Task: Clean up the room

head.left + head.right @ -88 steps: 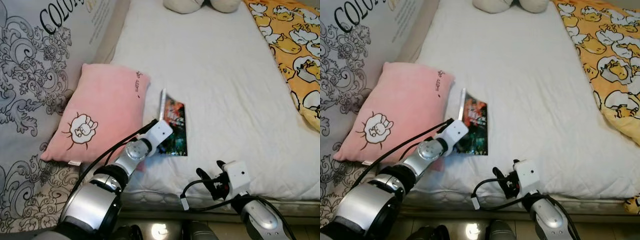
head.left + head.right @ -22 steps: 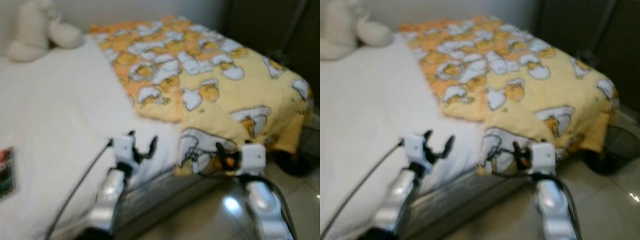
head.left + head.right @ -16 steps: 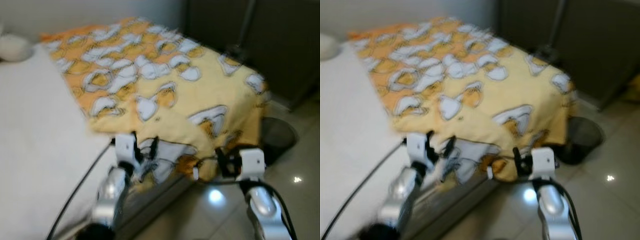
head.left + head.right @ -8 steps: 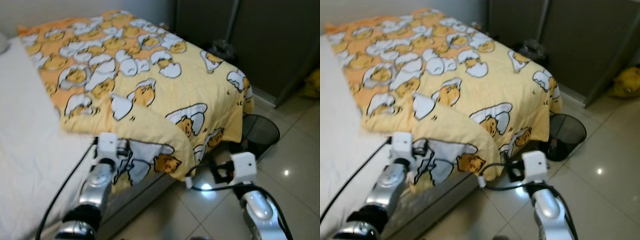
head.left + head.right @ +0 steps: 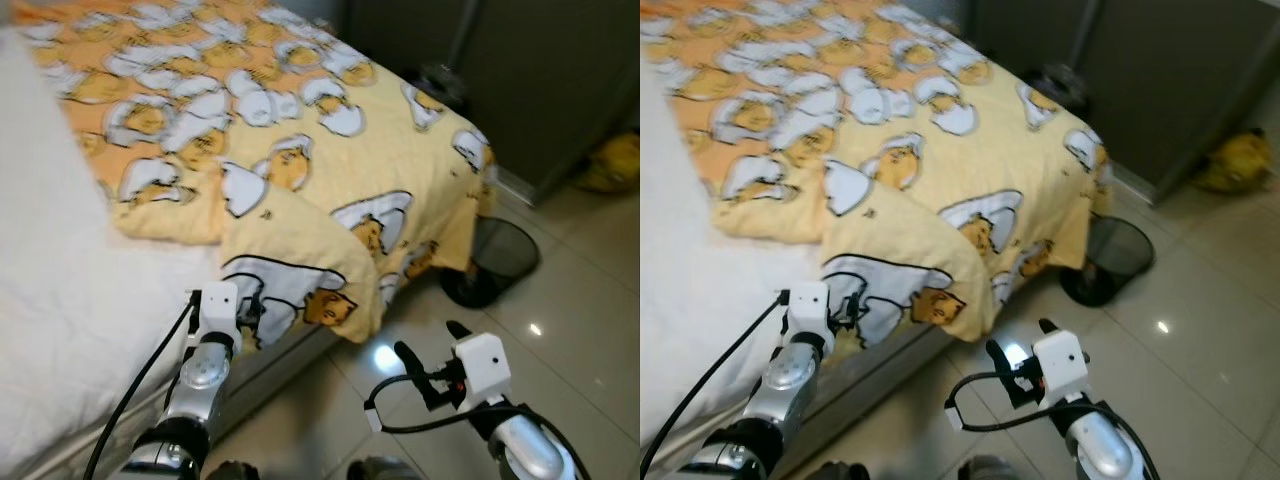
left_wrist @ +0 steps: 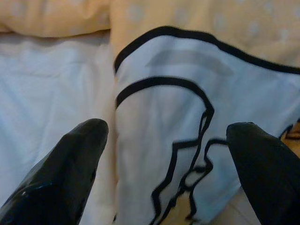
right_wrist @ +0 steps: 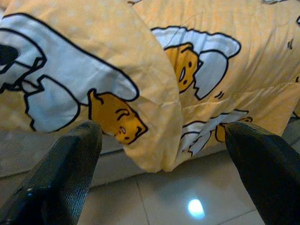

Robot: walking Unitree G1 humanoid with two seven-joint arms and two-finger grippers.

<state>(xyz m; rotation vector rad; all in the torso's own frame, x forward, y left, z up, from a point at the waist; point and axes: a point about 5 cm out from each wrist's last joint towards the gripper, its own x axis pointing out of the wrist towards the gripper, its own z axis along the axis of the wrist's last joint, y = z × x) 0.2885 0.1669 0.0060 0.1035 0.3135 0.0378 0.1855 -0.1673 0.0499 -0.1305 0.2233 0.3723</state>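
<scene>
We lose the yellow blanket and the white sheet at the upper and left picture edges. The blanket's folded corner hides the bed edge beneath it. We cannot tell what the yellow lump by the dark cabinet is, as the frame cuts it. The left tool is partly lost against the blanket's print.

Yellow-orange blanket printed with white-shelled cartoon egg figures, spread over the right and far part of the bed, draped down the right-hand end toward the floor. Near-left corner folded back, its flap lying on the white sheet by the near edge.
</scene>
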